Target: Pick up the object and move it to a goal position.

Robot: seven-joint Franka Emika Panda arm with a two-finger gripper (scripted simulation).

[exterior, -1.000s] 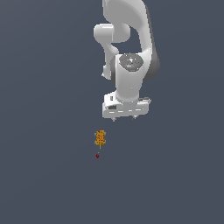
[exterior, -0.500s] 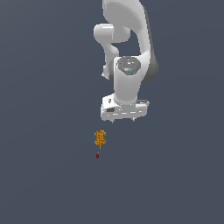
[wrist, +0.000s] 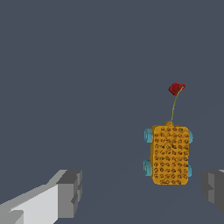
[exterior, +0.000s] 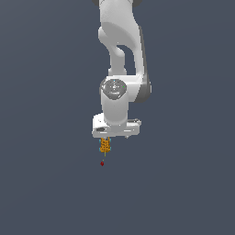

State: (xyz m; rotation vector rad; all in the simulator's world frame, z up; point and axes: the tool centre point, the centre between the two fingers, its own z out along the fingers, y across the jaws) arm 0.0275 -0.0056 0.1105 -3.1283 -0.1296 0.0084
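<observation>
- now, wrist view, going left to right: one grey fingertip on a white finger body comes in at the near edge of the picture; a wide stretch of bare dark floor follows, then the object, then the second grey fingertip at the far right edge, cut off by the frame.
- gripper: jaws spread wide, nothing between the pads touching either one. holding nothing.
- the object: orange-yellow speckled oblong block, lying flat on the floor. small pale-blue knobs show at its sides, two on one long side, slivers of two more on the other. a thin curved stalk rises from one short end to a small red dot.
- the object sits in the gap between the fingers but much nearer the right-hand fingertip than the left-hand one; apart from both.
- exterior view, left to right: plain dark floor; white arm hanging down mid-picture, wrist pointing at the floor; floor again.
- gripper is just above the object; the block's upper end sits right under the hand's lower edge. cannot tell from this view whether anything touches.
- red dot lies just below the block, clear of the hand.
</observation>
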